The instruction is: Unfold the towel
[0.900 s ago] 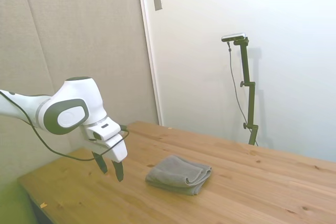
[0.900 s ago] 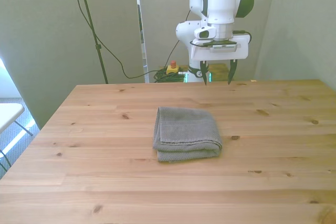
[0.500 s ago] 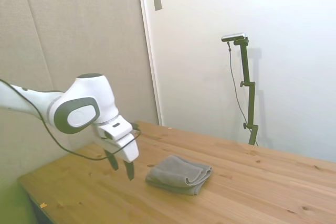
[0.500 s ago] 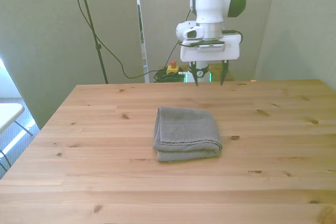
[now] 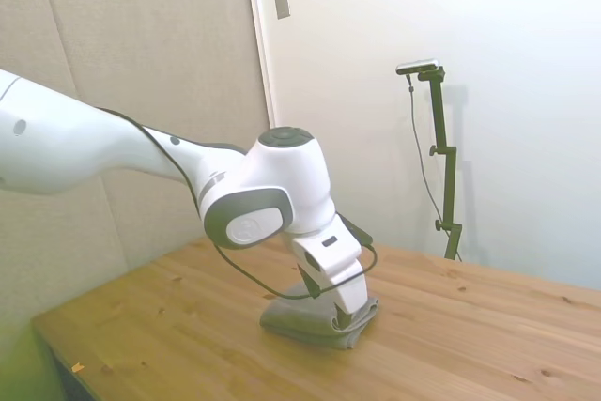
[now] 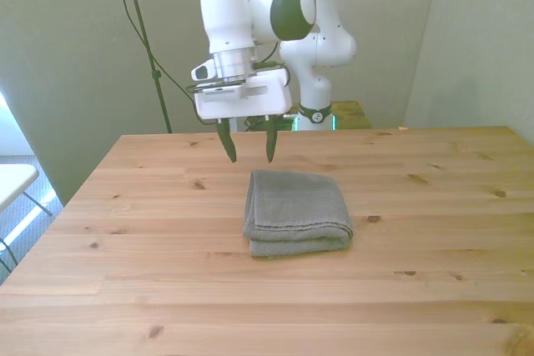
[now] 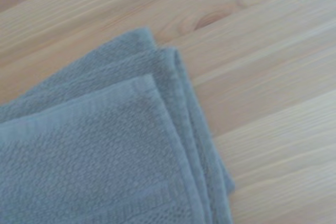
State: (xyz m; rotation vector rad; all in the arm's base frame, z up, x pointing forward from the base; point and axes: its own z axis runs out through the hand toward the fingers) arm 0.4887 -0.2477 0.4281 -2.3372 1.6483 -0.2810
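- A plain room with pale walls and a grey fabric panel forms the backdrop; cables hang down behind the table in the front view.
- A wooden table (image 6: pixel 434 206) of light pine planks with dark knots fills the lower part of both wide views.
- A white robot arm (image 5: pixel 113 152) reaches over the table, its wrist bent downward.
- The towel (image 6: pixel 296 211), grey and thick, lies folded in a neat rectangle near the middle of the table. Its folded, rounded edge faces the front camera.
- The gripper (image 6: pixel 249 147) hangs well above the table, beside the towel's far corner on the front view's left. Its two dark fingers (image 6: pixel 228 143) point downward and stand apart, with nothing held between them.
- In the side view the gripper's head covers part of the towel (image 5: pixel 305 321).
- The wrist view shows a towel corner (image 7: pixel 105 145) close up, with several stacked layers at the edge and bare wood (image 7: pixel 262 77) beside it.
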